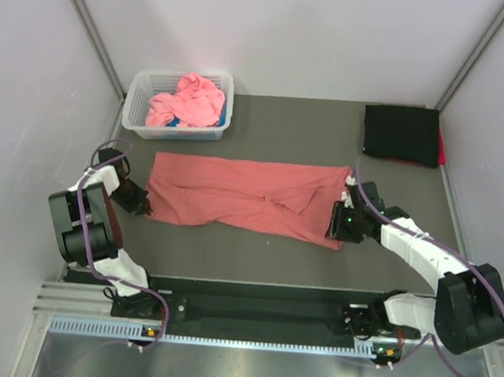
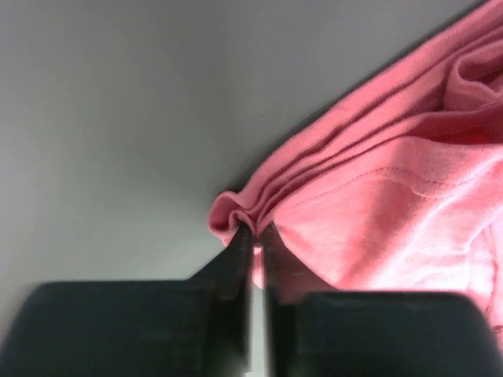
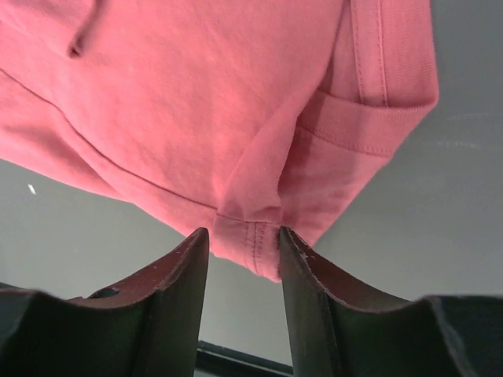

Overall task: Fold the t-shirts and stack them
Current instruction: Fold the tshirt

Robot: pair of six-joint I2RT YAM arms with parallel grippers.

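On the grey table [image 1: 255, 259], left end effector [image 2: 253, 232] pinches the salmon-red t-shirt [image 1: 234, 191] edge.

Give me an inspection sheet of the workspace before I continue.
Surface: dark grey table.
Job's things: salmon-red t-shirt spread in a long band mid-table; black t-shirt folded far right; pink t-shirt bunched in the white basket.
Clutter: white basket, far left.
Grippers: left gripper shut on the salmon-red t-shirt's left edge; right gripper open, straddling its right hem.
Cables: purple cables loop along both arms.
Surroundings: pale walls on three sides.
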